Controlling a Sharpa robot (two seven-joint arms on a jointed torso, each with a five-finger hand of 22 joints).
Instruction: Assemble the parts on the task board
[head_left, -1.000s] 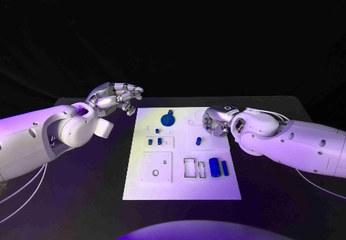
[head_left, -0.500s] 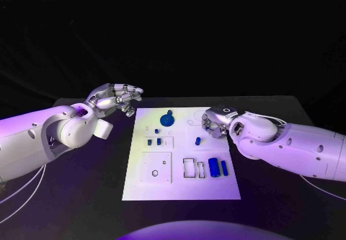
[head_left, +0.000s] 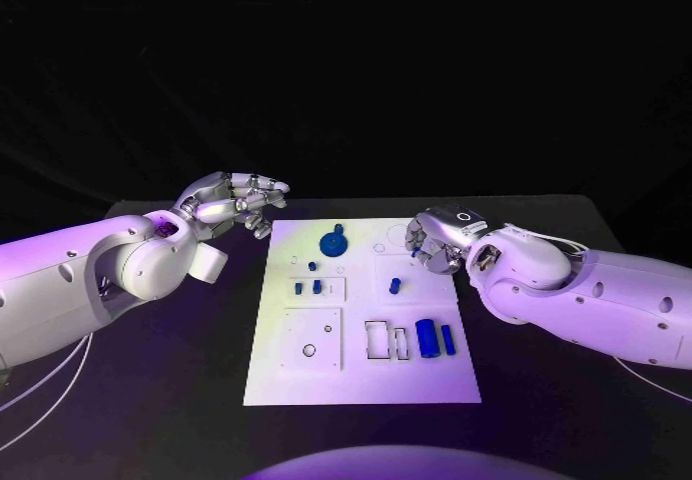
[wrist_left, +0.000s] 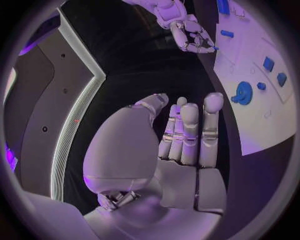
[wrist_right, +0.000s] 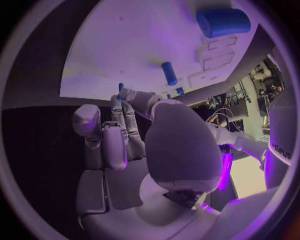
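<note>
The white task board (head_left: 361, 365) lies mid-table. On it are a blue round disc (head_left: 333, 241), small blue pieces (head_left: 300, 287), a blue peg (head_left: 394, 285), a thick blue cylinder (head_left: 427, 335) and a blue bar (head_left: 450, 338). My right hand (head_left: 433, 245) hovers over the board's far right edge. It pinches a tiny blue part (wrist_right: 120, 86) at its fingertips; the same hand (wrist_left: 190, 35) appears in the left wrist view. My left hand (head_left: 231, 200) hangs above the table, left of the board's far corner. Its fingers (wrist_left: 187, 130) are loosely bent and hold nothing.
Empty recesses mark the board: a square plate with a ring hole (head_left: 310, 349) and narrow slots (head_left: 379, 338) at its near half. Black table (head_left: 144, 400) surrounds the board on all sides.
My right forearm has swung a little nearer the camera while its hand stays over the board's right edge. The left hand has stayed in place.
</note>
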